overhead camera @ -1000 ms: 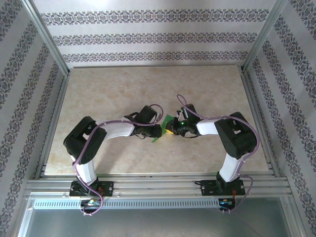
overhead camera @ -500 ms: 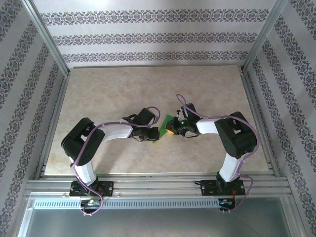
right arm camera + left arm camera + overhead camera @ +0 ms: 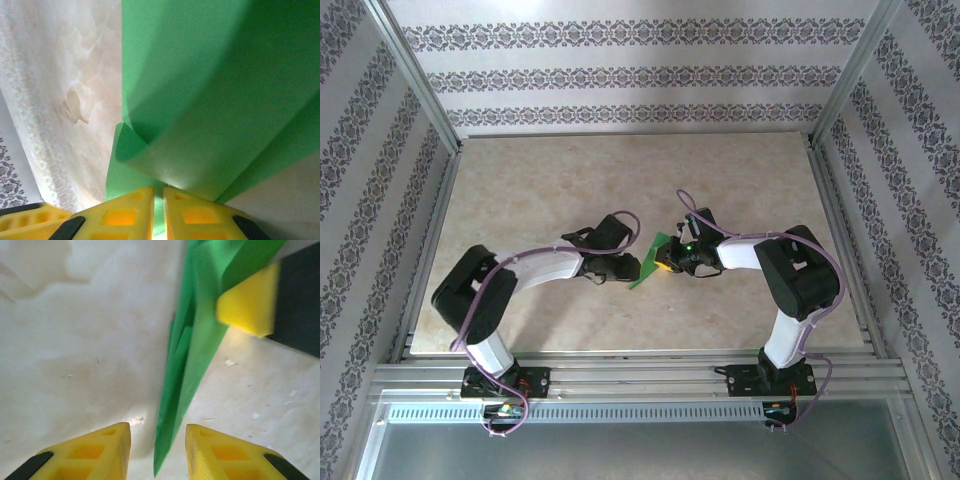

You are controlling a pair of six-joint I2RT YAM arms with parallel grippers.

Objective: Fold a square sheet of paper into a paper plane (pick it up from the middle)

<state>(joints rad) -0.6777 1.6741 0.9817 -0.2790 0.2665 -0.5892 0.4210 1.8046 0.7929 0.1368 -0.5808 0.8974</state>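
pinching the folded green paper [image 3: 200, 100] in my right gripper [image 3: 159, 192], i am holding my left gripper [image 3: 157, 427] parted around its tip.

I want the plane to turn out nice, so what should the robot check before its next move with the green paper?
1. Right tool clamped on the folded green paper: ok.
2. Left tool open: ok, its fingers stand apart.
3. Paper's pointed end sits in the left tool's gap: ok, and it touches neither finger.
4. Layers lying flat together: not ok, one flap bows open near the right tool.
5. Paper lifted off the table: cannot tell.
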